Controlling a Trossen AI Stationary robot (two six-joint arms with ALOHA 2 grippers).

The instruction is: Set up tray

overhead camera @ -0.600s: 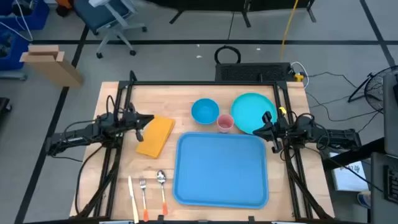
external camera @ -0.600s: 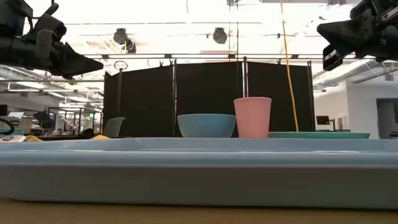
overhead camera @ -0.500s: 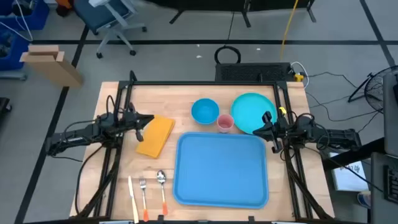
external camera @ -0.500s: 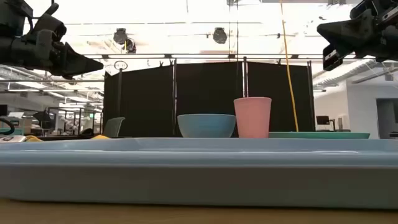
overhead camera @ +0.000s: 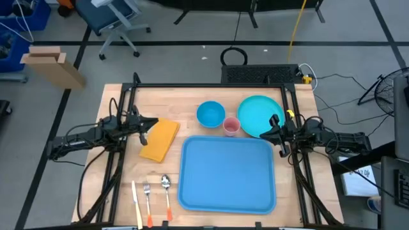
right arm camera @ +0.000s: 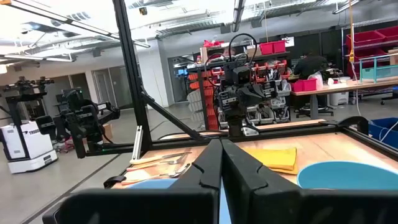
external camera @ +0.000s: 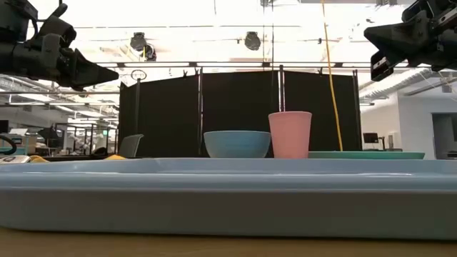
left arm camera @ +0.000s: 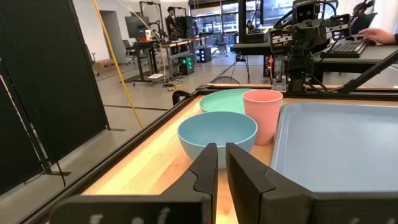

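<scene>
**Two arms wait beside an empty blue tray**

A large flat light-blue plastic tray (overhead camera: 227,174) with rounded corners lies empty on the wooden desk (overhead camera: 121,185), toward its front centre. Just behind it stand a small blue bowl (overhead camera: 210,114), a pink ribbed plastic cup (overhead camera: 231,126) and a round turquoise plate (overhead camera: 261,115). A folded yellow cloth (overhead camera: 159,138) rests left of the tray; a knife, fork and spoon with orange handles (overhead camera: 152,193) lie near the front-left corner. The left claw (overhead camera: 151,123) hovers over the cloth's edge, fingers together. The right claw (overhead camera: 274,130) hangs over the plate's rim, fingers together.
</scene>
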